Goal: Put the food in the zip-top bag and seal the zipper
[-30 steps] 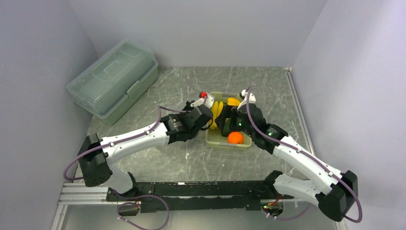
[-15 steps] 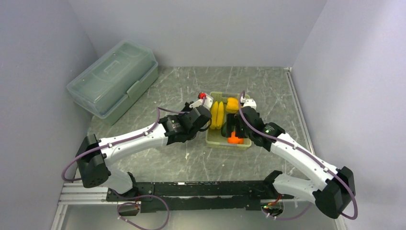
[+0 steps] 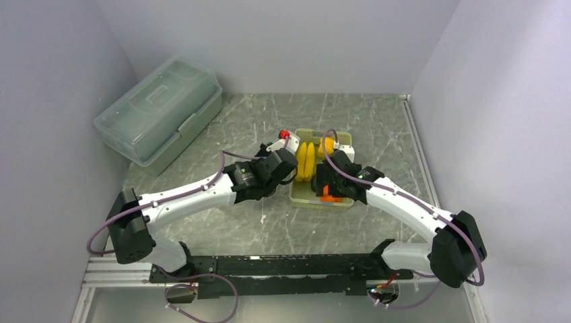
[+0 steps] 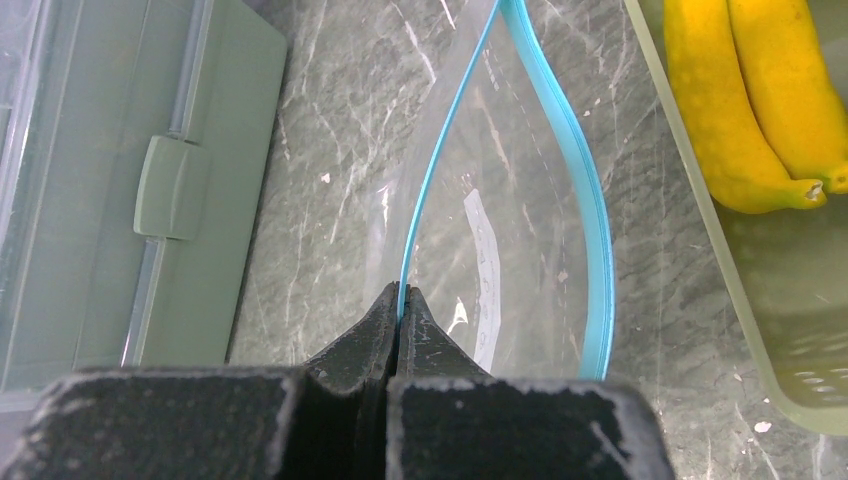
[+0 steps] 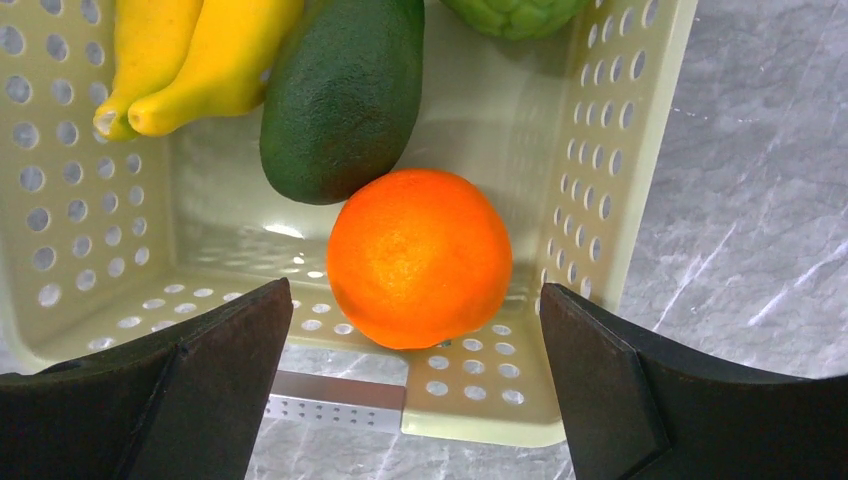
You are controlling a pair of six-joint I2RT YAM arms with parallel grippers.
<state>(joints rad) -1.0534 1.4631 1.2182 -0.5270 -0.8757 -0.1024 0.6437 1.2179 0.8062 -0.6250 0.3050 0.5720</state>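
The zip-top bag (image 4: 500,250) is clear, and its mouth stands open in a loop edged by the teal zipper (image 4: 590,200). My left gripper (image 4: 400,300) is shut on the zipper's left edge. The food lies in a pale perforated basket (image 5: 620,130): an orange (image 5: 420,258), a dark green avocado (image 5: 340,95), yellow bananas (image 5: 200,55) and a light green piece (image 5: 515,12). My right gripper (image 5: 415,290) is open just above the orange, a finger on each side of it and not touching. From the top view the right gripper (image 3: 328,190) covers most of the orange.
A large translucent lidded storage box (image 3: 161,108) stands at the back left, and its latch side shows in the left wrist view (image 4: 100,180). The basket (image 3: 299,195) sits mid-table between both arms. Grey walls close in the left, back and right sides.
My right arm has swung over the near end of the basket and come down over the orange, still open. The left arm has stayed put, holding the bag.
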